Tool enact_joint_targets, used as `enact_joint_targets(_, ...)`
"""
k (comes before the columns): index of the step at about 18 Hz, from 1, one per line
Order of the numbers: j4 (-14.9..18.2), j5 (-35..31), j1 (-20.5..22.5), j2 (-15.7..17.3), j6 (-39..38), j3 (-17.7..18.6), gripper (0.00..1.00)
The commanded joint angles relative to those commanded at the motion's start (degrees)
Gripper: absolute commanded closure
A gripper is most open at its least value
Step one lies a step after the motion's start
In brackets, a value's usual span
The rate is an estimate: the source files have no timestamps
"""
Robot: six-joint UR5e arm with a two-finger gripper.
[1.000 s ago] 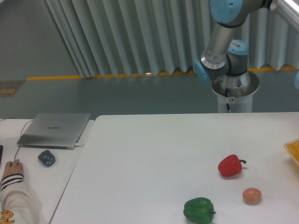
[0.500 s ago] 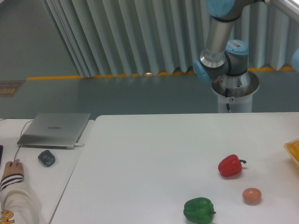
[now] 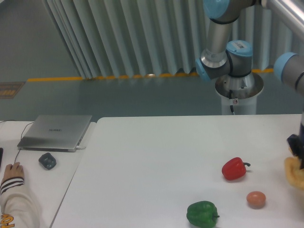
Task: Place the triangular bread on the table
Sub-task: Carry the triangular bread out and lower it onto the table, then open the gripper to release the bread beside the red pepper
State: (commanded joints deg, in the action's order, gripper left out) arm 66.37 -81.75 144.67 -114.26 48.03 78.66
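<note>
The gripper at the desk's right edge seems to grip the bread; released there, it could slip off.

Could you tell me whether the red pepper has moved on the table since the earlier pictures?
No. The red pepper sits at the same spot on the table, still up and left of the orange-pink ball.

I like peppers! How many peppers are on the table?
2. The red pepper sits right of the middle; the green pepper is near the front edge. None seem hidden.
</note>
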Motion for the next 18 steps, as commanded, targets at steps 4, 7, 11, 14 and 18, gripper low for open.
enact_joint_targets(4,-2.21,1.15,-1.58,-0.70,-5.74,0.18,0.74)
enact_joint_targets(7,-6.68,1.33,-3.07,-1.67,-12.69,0.44,0.74)
enact_joint_targets(11,-7.13,1.16,-5.80,-2.72,-14.71,1.23,0.74)
enact_joint_targets(14,-7.31,1.24,-6.95,-2.90,-15.77,1.23,0.74)
enact_joint_targets(18,-7.57,1.16,-7.83,-3.34,-16.65,1.32,0.69)
